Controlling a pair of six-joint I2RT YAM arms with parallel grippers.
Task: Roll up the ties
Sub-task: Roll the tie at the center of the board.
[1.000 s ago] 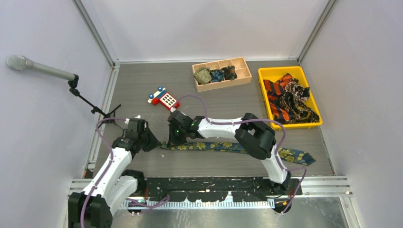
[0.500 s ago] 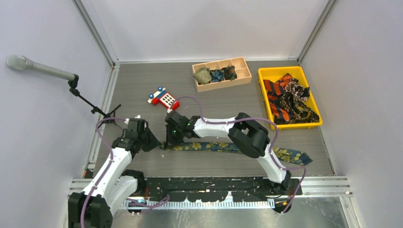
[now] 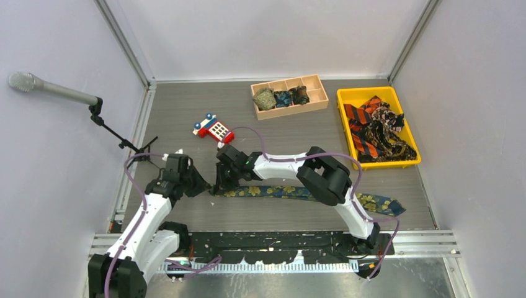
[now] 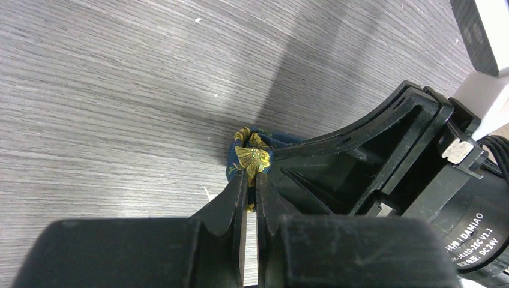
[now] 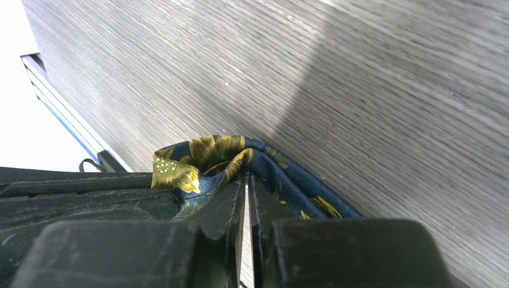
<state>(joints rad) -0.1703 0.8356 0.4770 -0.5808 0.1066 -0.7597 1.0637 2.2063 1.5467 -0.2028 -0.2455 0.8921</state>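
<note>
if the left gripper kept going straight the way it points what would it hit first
The left gripper is shut on the folded end of the navy flowered tie, so that comes first. Just past it stands the right gripper, pinching the same fold; how close is unclear.

Colours: navy tie (image 3: 273, 190) with yellow-gold flowers on grey wood-grain table (image 3: 186, 105).
Yellow bin (image 3: 366, 91) at the table's far right corner, orange-and-black striped tie (image 3: 358, 124) plus dark patterned fabric inside; tan wooden tray (image 3: 290, 112) at the far edge; toy phone (image 3: 215, 129) red and blue, white keypad; arms (image 3: 141, 218) white and black.
</note>
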